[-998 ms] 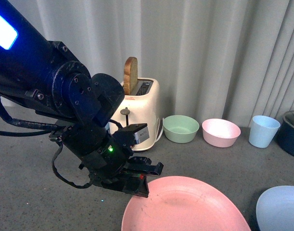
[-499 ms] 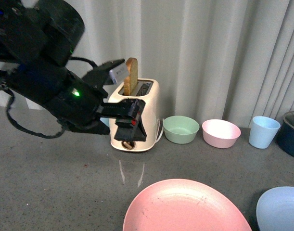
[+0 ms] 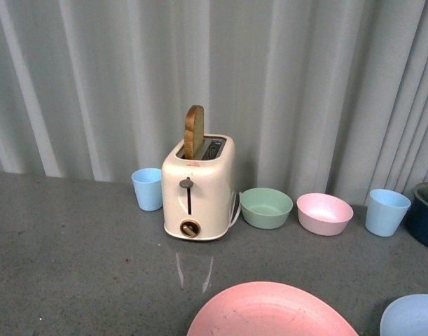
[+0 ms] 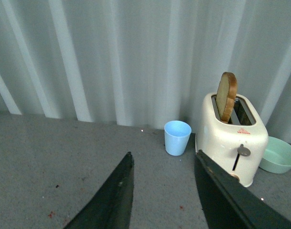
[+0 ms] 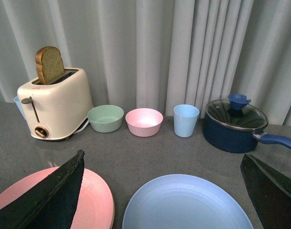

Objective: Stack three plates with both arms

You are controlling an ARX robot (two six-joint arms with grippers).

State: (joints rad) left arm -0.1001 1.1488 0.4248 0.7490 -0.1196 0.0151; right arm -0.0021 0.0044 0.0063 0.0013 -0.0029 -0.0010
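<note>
The pink plate [image 3: 273, 311] lies on the grey table at the front edge of the front view, with the light blue plate [image 3: 411, 316] to its right. Both show in the right wrist view: the blue plate [image 5: 188, 202] between the open fingers of my right gripper [image 5: 164, 164], the pink plate [image 5: 95, 198] beside it, partly behind one finger [image 5: 50, 200]. The cream plate is out of view. My left gripper [image 4: 163, 160] is open and empty above bare table near the toaster [image 4: 233, 138]. Neither arm shows in the front view.
A cream toaster [image 3: 197, 187] with a bread slice stands at the back by the curtain. Beside it are a light blue cup [image 3: 147, 188], a green bowl [image 3: 266, 207], a pink bowl [image 3: 324, 213], another blue cup [image 3: 387, 211] and a dark blue lidded pot [image 5: 236, 125].
The left arm, which was low beside the pink plate's rim, rose past the toaster and has left the front view. The plates have not moved.
</note>
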